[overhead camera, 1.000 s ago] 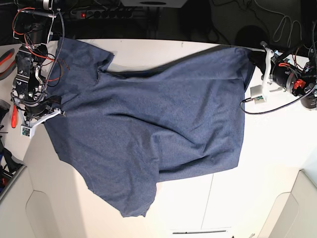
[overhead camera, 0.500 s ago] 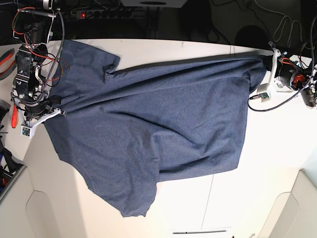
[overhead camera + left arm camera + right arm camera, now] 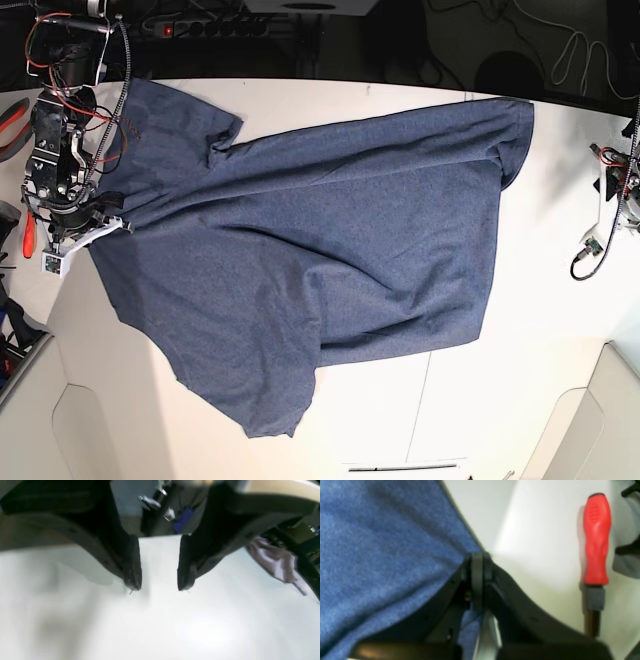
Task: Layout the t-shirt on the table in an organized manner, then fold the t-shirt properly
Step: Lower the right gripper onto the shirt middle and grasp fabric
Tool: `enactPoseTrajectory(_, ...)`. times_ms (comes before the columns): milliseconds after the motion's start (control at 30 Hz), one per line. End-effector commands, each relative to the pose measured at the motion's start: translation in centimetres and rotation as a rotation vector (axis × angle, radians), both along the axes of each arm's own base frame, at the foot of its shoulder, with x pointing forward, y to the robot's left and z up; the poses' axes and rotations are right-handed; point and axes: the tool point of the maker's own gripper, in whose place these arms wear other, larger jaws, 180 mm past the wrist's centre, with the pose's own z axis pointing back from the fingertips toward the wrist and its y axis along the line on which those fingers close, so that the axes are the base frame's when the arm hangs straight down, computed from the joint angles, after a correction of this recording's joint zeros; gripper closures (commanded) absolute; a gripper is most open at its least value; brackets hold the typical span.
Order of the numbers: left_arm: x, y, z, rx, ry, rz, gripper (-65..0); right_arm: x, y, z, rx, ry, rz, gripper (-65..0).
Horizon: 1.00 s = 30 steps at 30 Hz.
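on the table (image 3: pixel 540 330) the shirt (image 3: pixel 300 260) lies spread. right gripper (image 3: pixel 477 557) pinches its edge; left gripper (image 3: pixel 158 588) gapes apart, holding nothing.

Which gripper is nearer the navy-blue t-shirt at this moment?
Right. The right gripper is shut on the edge of the heathered navy-blue cotton t-shirt, at the base view's left. The left gripper stands open over bare white table, clear of the cloth.
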Motion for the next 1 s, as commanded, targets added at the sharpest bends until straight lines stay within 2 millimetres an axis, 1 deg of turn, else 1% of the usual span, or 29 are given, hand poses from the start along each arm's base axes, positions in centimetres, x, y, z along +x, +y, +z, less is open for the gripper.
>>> enactPoseTrajectory(0,1.2,1.0,1.7,0.03,-0.048,0.0,-27.2,0.6,-0.5,1.1,-0.014,-0.013,-0.001,0.0)
enactPoseTrajectory(133,1.4,0.2,1.3,-0.003,-0.066,0.01,-27.1,2.0,-0.4,4.1,-0.033,-0.07,0.012,0.0)
enactPoseTrajectory(333,2.2,-2.5,0.1,-0.092,-0.113,-0.003,-27.1,3.9,0.0,9.1,-0.068,-0.176,0.032,0.0)
enactPoseTrajectory(400,3.1,-3.5,0.2,-0.133,-0.165,-0.007,-27.1,4.5,0.4,10.9,-0.063,-0.226,0.039,0.0)
enactPoseTrajectory(467,4.6,-3.8,1.2,-0.173,-0.278,0.02,-27.1,5.3,1.6,12.4,0.002,-0.29,0.053,0.0)
enactPoseTrajectory(500,5.4,-3.9,1.8,-0.186,-0.33,0.034,-27.1,5.7,2.9,13.0,0.052,-0.318,0.094,-1.8)
enactPoseTrajectory(533,6.3,-3.9,2.5,-0.202,-0.381,0.058,-27.1,6.1,4.6,13.5,0.104,-0.339,0.156,-7.6)
enactPoseTrajectory(600,8.1,-3.8,4.1,-0.244,-0.485,0.116,-27.1,6.4,9.1,13.8,0.21,-0.369,0.302,-17.1)
enactPoseTrajectory(633,8.9,-3.8,4.8,-0.281,-0.529,0.153,-27.1,6.4,11.5,13.8,0.265,-0.377,0.364,-19.2)
enactPoseTrajectory(700,10.4,-4.2,5.5,-0.383,-0.588,0.228,-27.1,6.0,16.6,13.3,0.343,-0.357,0.467,-19.4)
enactPoseTrajectory(733,11.1,-4.5,5.6,-0.444,-0.603,0.26,-27.1,5.7,19.2,13.1,0.369,-0.345,0.516,-19.4)
enactPoseTrajectory(833,13.0,-6.3,4.7,-0.639,-0.586,0.341,-27.1,4.4,26.4,12.4,0.377,-0.302,0.675,-19.4)
enactPoseTrajectory(900,14.1,-7.5,3.7,-0.746,-0.559,0.384,-27.1,3.3,30.1,11.9,0.331,-0.272,0.779,-19.4)
enactPoseTrajectory(967,15.0,-8.3,2.5,-0.83,-0.523,0.423,-27.1,2.2,32.4,11.0,0.266,-0.237,0.855,-19.3)
